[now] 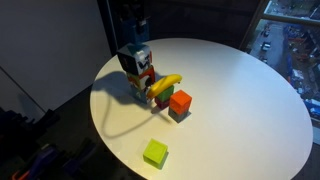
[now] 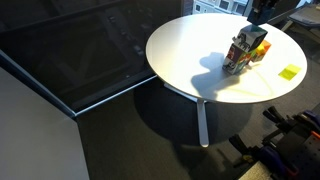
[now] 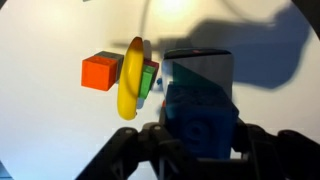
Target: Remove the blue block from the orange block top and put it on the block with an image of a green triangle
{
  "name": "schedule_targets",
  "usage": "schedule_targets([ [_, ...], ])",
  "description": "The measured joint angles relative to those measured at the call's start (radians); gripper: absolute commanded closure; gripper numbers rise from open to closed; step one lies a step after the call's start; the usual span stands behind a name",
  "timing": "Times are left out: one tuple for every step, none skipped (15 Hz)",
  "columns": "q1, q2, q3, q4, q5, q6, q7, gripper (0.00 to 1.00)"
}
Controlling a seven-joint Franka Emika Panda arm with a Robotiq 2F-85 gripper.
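My gripper [image 3: 200, 140] is shut on the blue block [image 3: 200, 95], with a finger pressed on each side. In both exterior views the gripper [image 1: 138, 68] [image 2: 264, 10] holds it high over the white round table [image 1: 240, 90], left of the orange block [image 1: 180, 101] [image 3: 98, 72]. The blue block is beside the orange block, not on it. A yellow banana [image 1: 165, 85] [image 3: 130, 78] lies across a small green block [image 3: 150, 80] between them. A lime-green block [image 1: 155, 153] [image 2: 290, 72] lies apart near the table edge. A teal-green triangle picture can be made out on the large block under the blue block.
The table stands on a single pedestal [image 2: 203, 120] over a dark floor. A window [image 1: 295, 40] is behind the far side. The arm casts a shadow [image 1: 120, 110] on the table near the blocks.
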Motion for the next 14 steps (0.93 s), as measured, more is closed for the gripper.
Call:
schedule_targets([
  [0.0,0.002,0.001,0.001,0.0,0.0,0.0,0.71],
  [0.0,0.005,0.002,0.002,0.0,0.0,0.001,0.71],
  [0.0,0.008,0.003,0.004,0.0,0.0,0.001,0.71],
  [0.001,0.011,0.005,0.005,0.0,0.0,0.002,0.71],
  [0.001,0.014,0.006,0.008,0.0,0.0,0.002,0.71],
  [0.001,0.017,0.007,0.011,0.0,0.0,0.003,0.71],
  [0.001,0.02,0.009,0.015,0.0,0.0,0.004,0.71],
  [0.001,0.023,0.01,0.019,0.0,0.0,0.005,0.71],
  [0.001,0.026,0.011,0.022,0.0,0.0,0.005,0.71],
  [0.001,0.029,0.011,0.025,0.0,0.0,0.006,0.71],
  [0.001,0.033,0.012,0.028,0.0,0.0,0.007,0.71],
  [0.001,0.036,0.013,0.031,0.0,0.0,0.008,0.71],
  [0.001,0.041,0.013,0.035,0.0,0.0,0.009,0.71],
  [0.001,0.045,0.014,0.038,0.0,0.0,0.01,0.71],
])
